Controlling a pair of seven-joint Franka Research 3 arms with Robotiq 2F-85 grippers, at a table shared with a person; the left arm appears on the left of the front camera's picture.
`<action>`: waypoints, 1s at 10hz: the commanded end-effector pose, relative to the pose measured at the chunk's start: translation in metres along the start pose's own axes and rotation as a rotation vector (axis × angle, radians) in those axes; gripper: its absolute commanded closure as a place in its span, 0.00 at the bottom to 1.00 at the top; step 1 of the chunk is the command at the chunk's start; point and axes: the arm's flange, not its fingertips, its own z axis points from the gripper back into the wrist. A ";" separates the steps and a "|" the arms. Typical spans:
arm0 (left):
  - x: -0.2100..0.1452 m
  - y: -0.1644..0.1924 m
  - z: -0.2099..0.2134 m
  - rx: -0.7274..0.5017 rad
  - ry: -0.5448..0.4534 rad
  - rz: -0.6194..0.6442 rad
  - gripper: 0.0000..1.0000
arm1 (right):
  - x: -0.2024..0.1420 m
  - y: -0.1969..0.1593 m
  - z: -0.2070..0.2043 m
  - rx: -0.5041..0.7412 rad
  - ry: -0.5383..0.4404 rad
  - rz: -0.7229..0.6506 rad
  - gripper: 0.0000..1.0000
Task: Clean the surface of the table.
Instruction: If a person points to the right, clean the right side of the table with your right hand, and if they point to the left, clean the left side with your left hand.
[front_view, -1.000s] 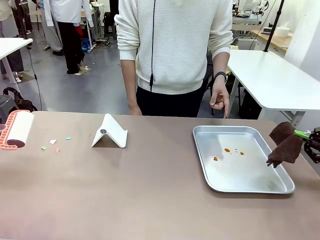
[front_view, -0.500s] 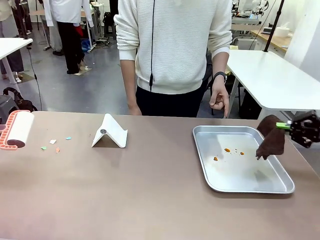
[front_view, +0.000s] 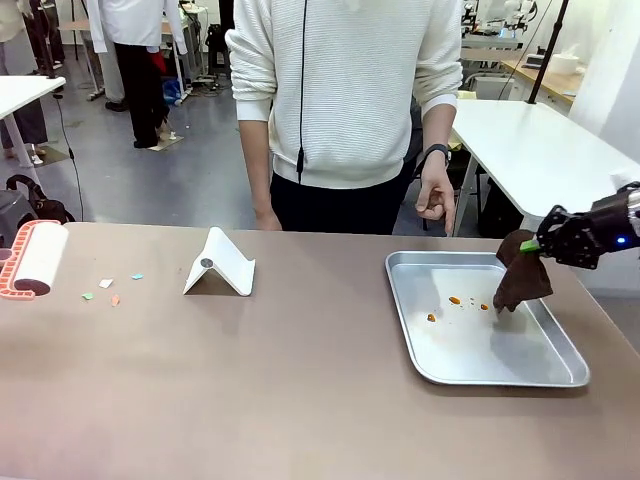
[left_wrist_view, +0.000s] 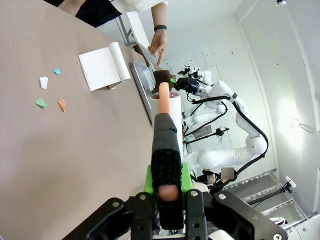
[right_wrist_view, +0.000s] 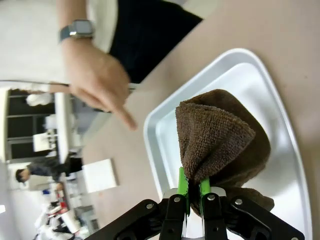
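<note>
The taupe-brown table (front_view: 300, 390) carries small paper scraps (front_view: 110, 288) at its left. My right gripper (front_view: 533, 245) is shut on a brown cloth (front_view: 520, 280), which hangs over the right part of a silver tray (front_view: 570, 378). Close up, the cloth (right_wrist_view: 220, 135) bunches from the right gripper (right_wrist_view: 190, 192) above the tray's rim (right_wrist_view: 155, 120). My left gripper (left_wrist_view: 167, 190) is shut on the handle of a lint roller (left_wrist_view: 169, 107) with an orange frame and white roll, at the table's left edge (front_view: 35, 258). The scraps (left_wrist_view: 50, 92) lie ahead of it.
A white folded stand (front_view: 220, 265) sits left of centre. Orange crumbs (front_view: 455, 300) lie in the tray. A person in a white sweater stands at the far side, one hand (front_view: 437, 200) pointing down near the tray's far edge. White tables stand behind.
My right gripper has carried the brown cloth leftward, from beyond the tray's right rim to over the tray. The lint roller has not moved.
</note>
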 end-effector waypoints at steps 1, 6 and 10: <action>-0.001 -0.005 -0.002 0.000 -0.003 -0.018 1.00 | 0.015 0.006 -0.014 -0.147 0.087 -0.005 0.91; -0.001 -0.005 -0.002 0.000 -0.003 -0.018 1.00 | 0.020 0.010 -0.088 -0.302 0.258 0.040 0.91; -0.001 -0.005 -0.002 0.000 -0.003 -0.018 1.00 | 0.010 0.027 -0.130 -0.274 0.286 0.050 0.91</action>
